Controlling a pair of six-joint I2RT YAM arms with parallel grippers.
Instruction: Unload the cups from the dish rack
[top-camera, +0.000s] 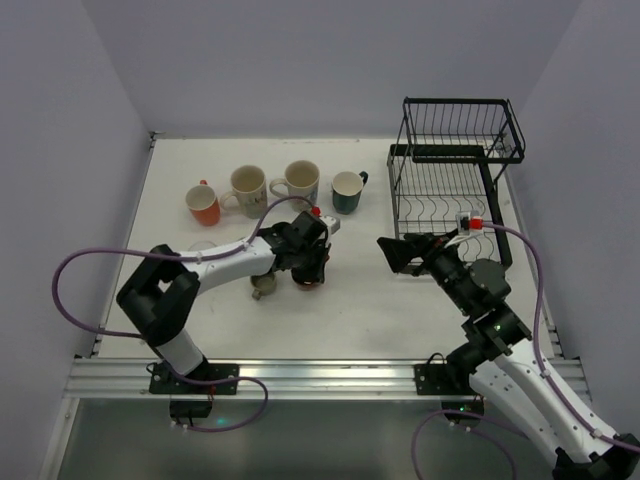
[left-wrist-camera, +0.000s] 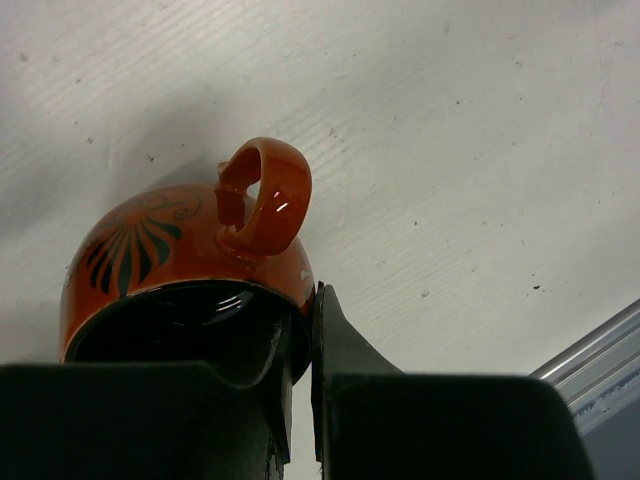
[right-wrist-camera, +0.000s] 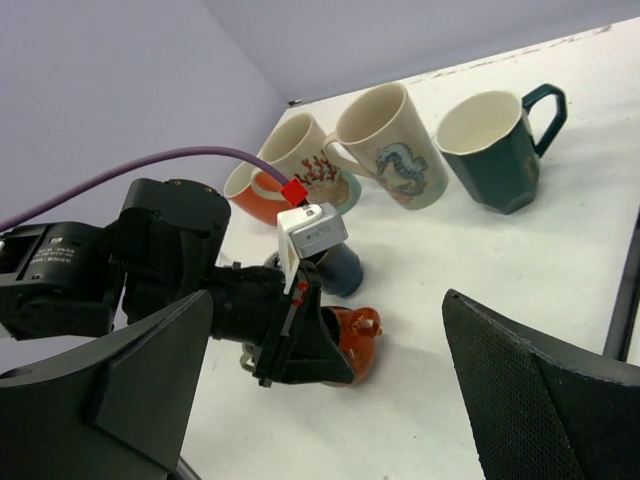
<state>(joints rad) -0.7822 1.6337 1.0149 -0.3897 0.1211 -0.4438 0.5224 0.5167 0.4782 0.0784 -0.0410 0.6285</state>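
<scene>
No words, labels or numbers can be read (cups (right-wrist-camera: 400, 160) bear only pictures).

The left arm (top-camera: 215, 262) bends at its elbow and stretches its forearm rightward. The left gripper (top-camera: 310, 268) points down, jaws pinched on the rim of an orange mug (left-wrist-camera: 170, 250) (one finger inside). The right gripper (top-camera: 405, 254) faces left, jaws spread wide.

White arms (top-camera: 225, 258), black joints (top-camera: 160, 290); purple cables (right-wrist-camera: 200, 152); red wrist connectors (right-wrist-camera: 292, 190).
</scene>
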